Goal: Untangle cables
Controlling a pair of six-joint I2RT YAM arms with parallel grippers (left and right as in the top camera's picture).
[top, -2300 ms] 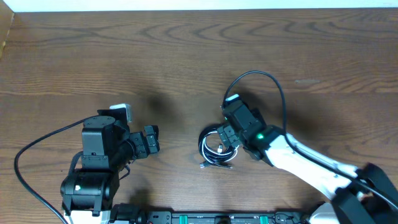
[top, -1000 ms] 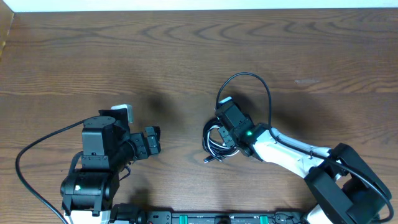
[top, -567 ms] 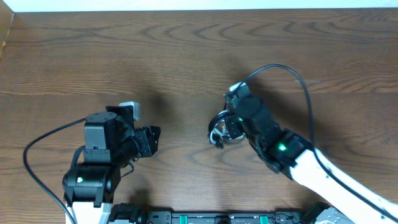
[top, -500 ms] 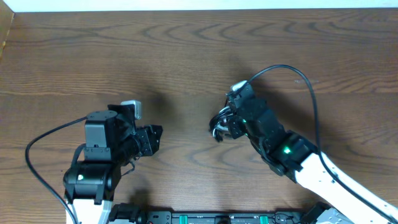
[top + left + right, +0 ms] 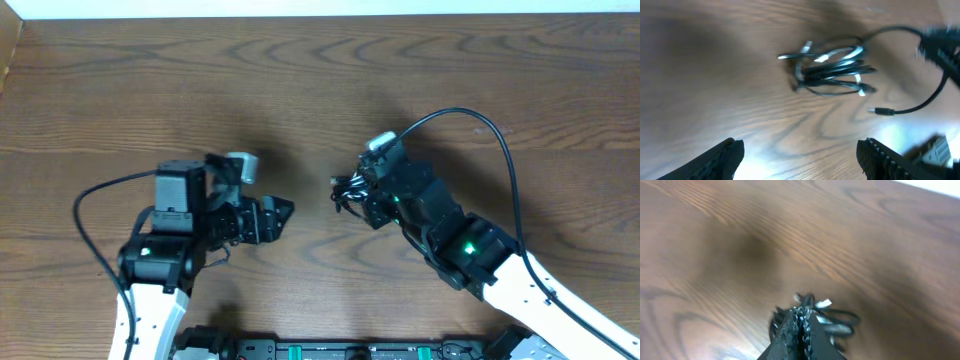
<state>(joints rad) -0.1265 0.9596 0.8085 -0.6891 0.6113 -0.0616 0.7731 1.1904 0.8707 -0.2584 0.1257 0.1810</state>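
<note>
The cables (image 5: 343, 190) are a small tangled bundle of thin black and pale cords, bunched at the tip of my right gripper (image 5: 358, 192), which is shut on them. In the right wrist view the pressed-together fingers (image 5: 801, 322) cover most of the cables (image 5: 837, 321), and loops stick out to the right. My left gripper (image 5: 283, 212) stands open a short way left of the bundle, nothing between its fingers. In the left wrist view, which is blurred, the cables (image 5: 832, 70) lie ahead of the left gripper (image 5: 800, 162), with a loose plug end (image 5: 882, 111) trailing right.
The thick black wire of the right arm (image 5: 490, 135) arcs over the table behind it. The left arm's wire (image 5: 90, 205) loops out to the left. The brown wooden table's far edge (image 5: 320, 12) runs along the top.
My right gripper has carried the bundle toward the far side and slightly left, and the loops have drawn tighter. My left arm has swung right, closer to the bundle.
</note>
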